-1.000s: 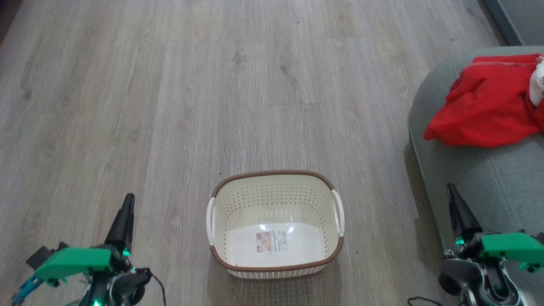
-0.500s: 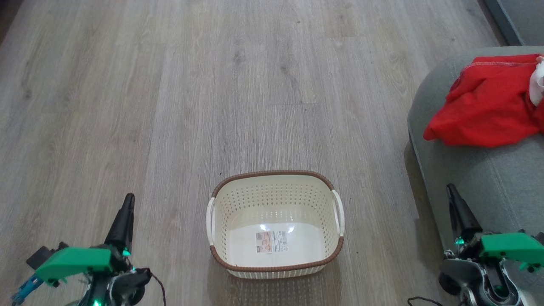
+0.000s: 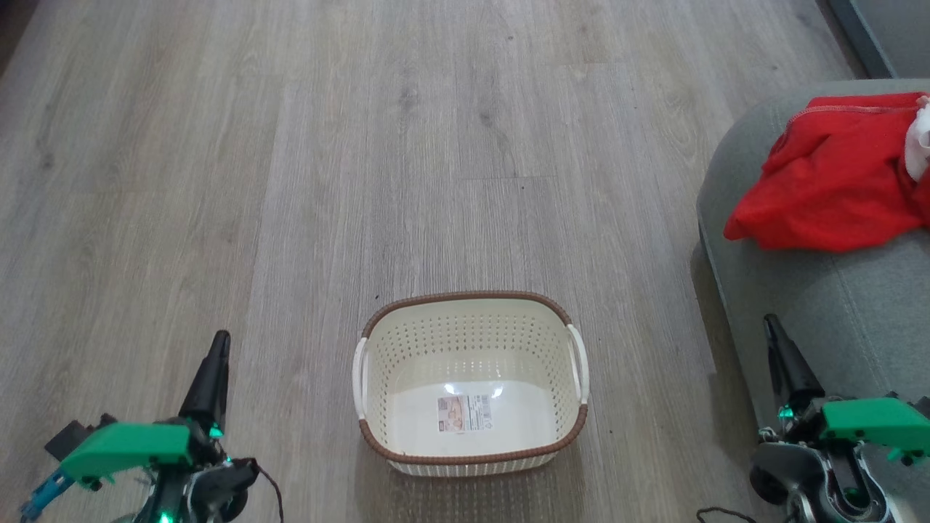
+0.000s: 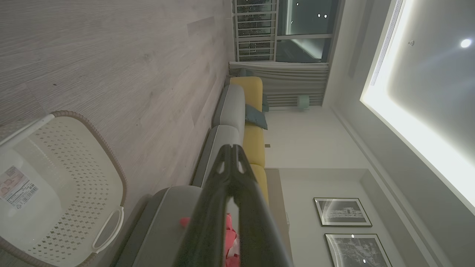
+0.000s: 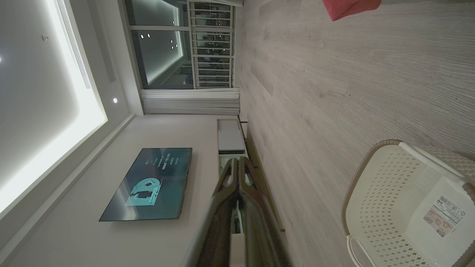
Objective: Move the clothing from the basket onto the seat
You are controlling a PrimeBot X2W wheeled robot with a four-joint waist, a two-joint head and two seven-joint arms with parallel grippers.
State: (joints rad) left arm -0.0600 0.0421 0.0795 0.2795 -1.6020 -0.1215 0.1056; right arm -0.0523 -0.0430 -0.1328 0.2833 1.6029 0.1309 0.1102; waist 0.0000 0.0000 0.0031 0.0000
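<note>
Crumpled red clothing (image 3: pixel 828 178) (white bit, perhaps trim) heaped on the seat (image 3: pixel 843 305); left gripper (image 4: pixel 232 150), right gripper (image 5: pixel 239 161): jaws pressed together.

Head view bright; glare inside basket (image 3: pixel 468 338).

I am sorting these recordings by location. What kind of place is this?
Most likely a home living room: a flat television hangs on one wall, a grey and yellow sofa stands on the wood-look floor, and framed pictures hang on a wall.
</note>
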